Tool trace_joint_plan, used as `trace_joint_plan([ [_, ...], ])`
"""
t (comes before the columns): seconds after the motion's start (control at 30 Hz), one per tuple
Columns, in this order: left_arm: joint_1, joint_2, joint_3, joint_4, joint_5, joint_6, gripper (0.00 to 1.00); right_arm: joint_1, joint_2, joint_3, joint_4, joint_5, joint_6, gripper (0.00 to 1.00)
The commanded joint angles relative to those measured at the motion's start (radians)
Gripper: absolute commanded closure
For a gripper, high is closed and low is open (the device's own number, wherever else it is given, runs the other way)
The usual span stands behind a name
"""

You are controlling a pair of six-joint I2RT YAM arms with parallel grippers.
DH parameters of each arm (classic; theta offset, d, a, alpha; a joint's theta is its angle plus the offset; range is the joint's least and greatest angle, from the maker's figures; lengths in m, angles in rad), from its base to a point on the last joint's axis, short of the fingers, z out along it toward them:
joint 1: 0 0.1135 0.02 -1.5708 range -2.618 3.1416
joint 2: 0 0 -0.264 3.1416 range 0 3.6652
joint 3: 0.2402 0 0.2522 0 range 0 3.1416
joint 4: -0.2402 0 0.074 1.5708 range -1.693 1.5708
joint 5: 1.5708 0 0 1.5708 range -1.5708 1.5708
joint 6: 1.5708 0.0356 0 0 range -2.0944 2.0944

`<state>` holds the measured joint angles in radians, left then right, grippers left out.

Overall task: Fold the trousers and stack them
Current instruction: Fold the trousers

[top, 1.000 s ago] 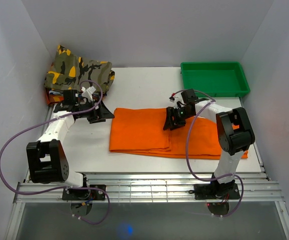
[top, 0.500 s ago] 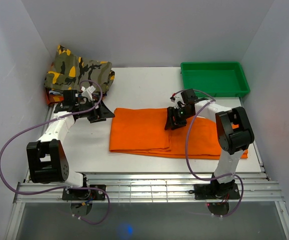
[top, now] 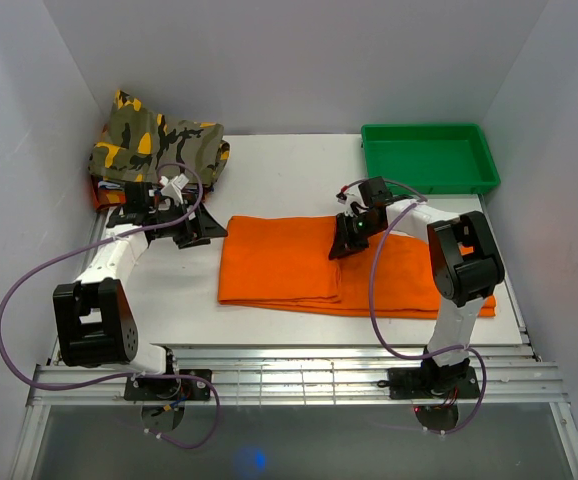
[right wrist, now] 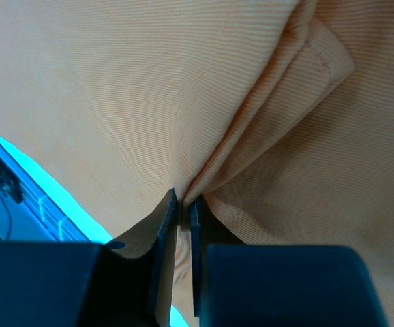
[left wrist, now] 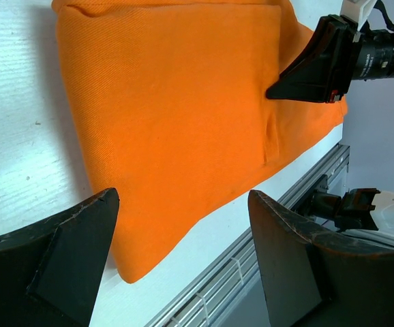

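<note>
— Where are the trousers?

— The trousers [top: 299, 265] lie folded into a long orange band across the middle of the table [top: 279, 165]. The left end is squared off and the right end runs under the right arm.

— And the right gripper?

— The right gripper [top: 347, 240] is down on the cloth near the band's middle, toward its far edge. Its wrist camera shows the fingers [right wrist: 164, 225] drawn almost together, with a raised ridge of orange fabric pinched between them. It is clamped on the trousers.

— The left one?

— The left gripper [top: 201, 228] sits just beside the left end of the trousers, over bare table. Its jaws stand wide apart and hold nothing. Its tips are well clear of the tabletop.

— Anything else on the table?

— A folded camouflage garment [top: 154, 140] lies in the far left corner, behind the left arm. A green tray [top: 424, 128] stands at the far right, apart from the trousers.
</note>
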<state>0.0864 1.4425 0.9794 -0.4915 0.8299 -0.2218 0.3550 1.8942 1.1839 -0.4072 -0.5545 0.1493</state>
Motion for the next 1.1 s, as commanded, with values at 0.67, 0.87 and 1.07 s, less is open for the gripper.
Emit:
trace_joint_plan([
  [0.67,0.010,0.006,-0.051,0.123,0.150,0.007,0.36,-0.050,-0.092,-0.086,-0.078,0.017,-0.043,0.92],
  [0.87,-0.036,0.027,-0.106,0.317,0.215,-0.109,0.51,-0.051,-0.055,-0.073,-0.068,0.031,-0.053,0.92],
  [1.07,-0.131,0.134,-0.139,0.615,0.213,-0.246,0.61,-0.051,-0.069,-0.058,-0.053,0.025,-0.071,0.92],
])
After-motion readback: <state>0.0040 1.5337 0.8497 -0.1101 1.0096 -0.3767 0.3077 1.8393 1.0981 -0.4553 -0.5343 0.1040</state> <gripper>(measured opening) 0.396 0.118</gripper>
